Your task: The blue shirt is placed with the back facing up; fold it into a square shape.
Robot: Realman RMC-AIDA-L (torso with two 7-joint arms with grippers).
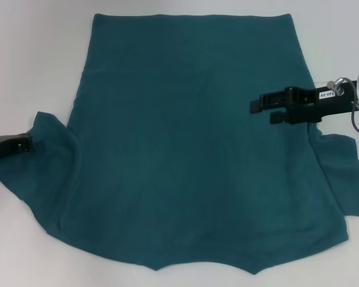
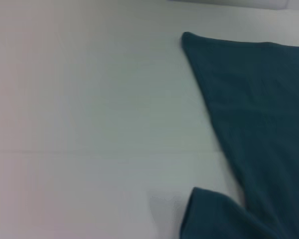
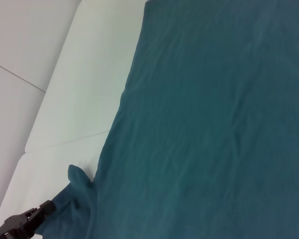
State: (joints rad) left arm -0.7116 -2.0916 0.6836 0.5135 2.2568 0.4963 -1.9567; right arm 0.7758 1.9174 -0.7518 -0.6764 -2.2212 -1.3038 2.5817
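Two grippers: both at the blue shirt [image 1: 185, 143], one on each side of it.
Shirt position: spread flat on the white table [image 1: 30, 72], filling most of the head view, its straight hem at the far edge and the neckline notch at the near edge.
Shirt surface: plain teal knit, mostly smooth with faint creases across the middle.
Sleeves: the left sleeve [image 1: 45, 149] sticks out toward the left gripper, with its tip lifted into a small peak; the right sleeve [image 1: 347, 173] lies spread flat near the frame's right edge.
Left gripper [image 1: 24, 143]: low at the left edge of the head view, its black fingertips touching the outer edge of the left sleeve; the right wrist view shows it [image 3: 32, 219] against the bunched sleeve tip. I cannot tell whether the fingers are pinched on the cloth or only meeting it.
Right gripper [image 1: 263, 110]: above the shirt's right side, pointing inward toward the middle of the cloth, its two black fingers held a little apart with nothing between them.
Left wrist view: shows one far hem corner [image 2: 189, 40], the shirt's side edge and bare table.
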